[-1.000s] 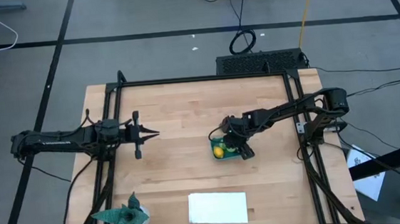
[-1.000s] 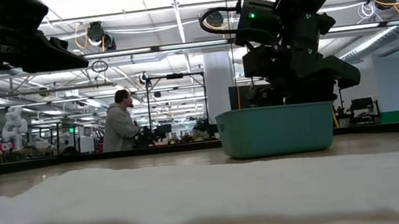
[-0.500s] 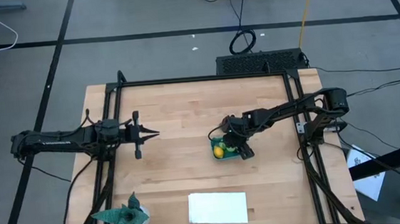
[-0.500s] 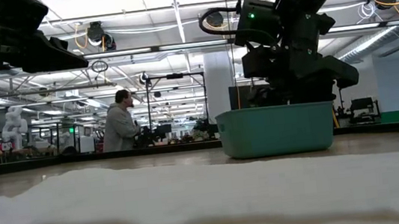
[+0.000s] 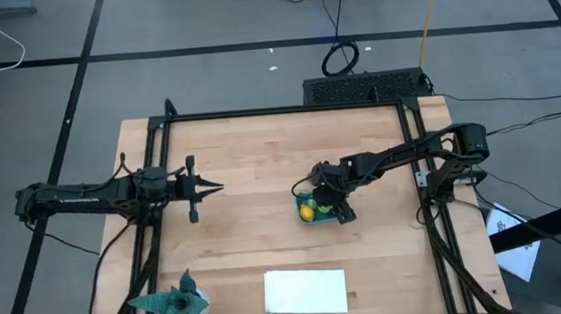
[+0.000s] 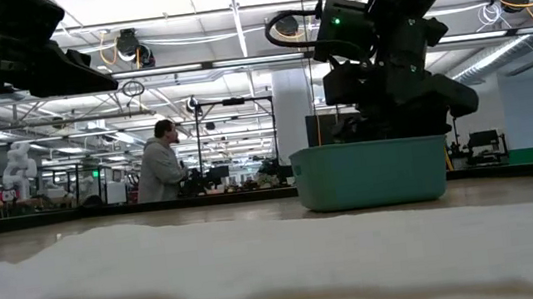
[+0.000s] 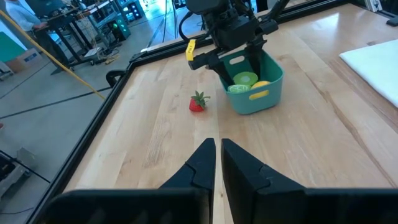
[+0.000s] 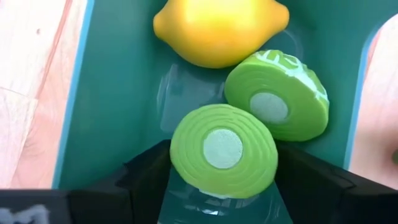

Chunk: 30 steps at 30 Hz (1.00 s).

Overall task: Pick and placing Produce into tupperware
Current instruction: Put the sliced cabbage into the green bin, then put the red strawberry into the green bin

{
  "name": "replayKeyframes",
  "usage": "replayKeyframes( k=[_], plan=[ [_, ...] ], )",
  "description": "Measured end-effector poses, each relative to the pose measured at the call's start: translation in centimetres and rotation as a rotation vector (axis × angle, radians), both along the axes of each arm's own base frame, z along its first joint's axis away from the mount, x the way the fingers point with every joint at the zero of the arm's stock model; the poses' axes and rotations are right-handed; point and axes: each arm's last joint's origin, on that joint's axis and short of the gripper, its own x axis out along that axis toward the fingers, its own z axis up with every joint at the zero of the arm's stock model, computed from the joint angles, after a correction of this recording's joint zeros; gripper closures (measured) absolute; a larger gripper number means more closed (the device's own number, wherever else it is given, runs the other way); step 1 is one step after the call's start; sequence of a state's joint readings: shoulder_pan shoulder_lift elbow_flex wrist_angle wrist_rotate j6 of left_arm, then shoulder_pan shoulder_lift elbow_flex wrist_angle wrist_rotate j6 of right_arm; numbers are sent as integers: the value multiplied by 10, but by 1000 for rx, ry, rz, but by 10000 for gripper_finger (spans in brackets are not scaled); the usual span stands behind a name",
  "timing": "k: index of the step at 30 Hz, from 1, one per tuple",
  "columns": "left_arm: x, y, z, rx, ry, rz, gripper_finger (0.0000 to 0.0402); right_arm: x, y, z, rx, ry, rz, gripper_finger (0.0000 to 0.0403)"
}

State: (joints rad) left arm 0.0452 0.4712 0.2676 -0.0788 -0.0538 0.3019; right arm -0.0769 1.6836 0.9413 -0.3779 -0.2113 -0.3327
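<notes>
Green slice (image 8: 224, 149): lying loose between the right gripper (image 8: 221, 177) fingers, low inside the tupperware (image 7: 255, 93), right of table centre, beside the lemon (image 8: 221, 31).
Strawberry (image 7: 197, 102): on the table just beside the tub, nearer the right arm.
Left gripper (image 7: 217, 162): fingers together, waiting near the table's left edge.

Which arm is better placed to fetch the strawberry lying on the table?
Probably the right. The right gripper is at the tub, and the strawberry lies just beside it. It has already let go of the green slice. The left gripper waits, shut, farther off across the table.
</notes>
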Motion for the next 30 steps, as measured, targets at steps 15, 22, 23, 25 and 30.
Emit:
replayKeyframes(
  k=[15,22,23,25,30],
  plan=[
    [0,0,0,0,0,0,371,1,0,1,-9,-10,0,146],
    [0,0,0,0,0,0,371,6,-1,15,-33,3,-11,147],
    [0,0,0,0,0,0,371,8,-2,17,-33,3,-12,147],
    [0,0,0,-1,0,0,371,11,-2,22,-33,-4,-12,147],
    [0,0,0,-1,0,0,371,16,-2,35,-34,4,-11,148]
  ],
)
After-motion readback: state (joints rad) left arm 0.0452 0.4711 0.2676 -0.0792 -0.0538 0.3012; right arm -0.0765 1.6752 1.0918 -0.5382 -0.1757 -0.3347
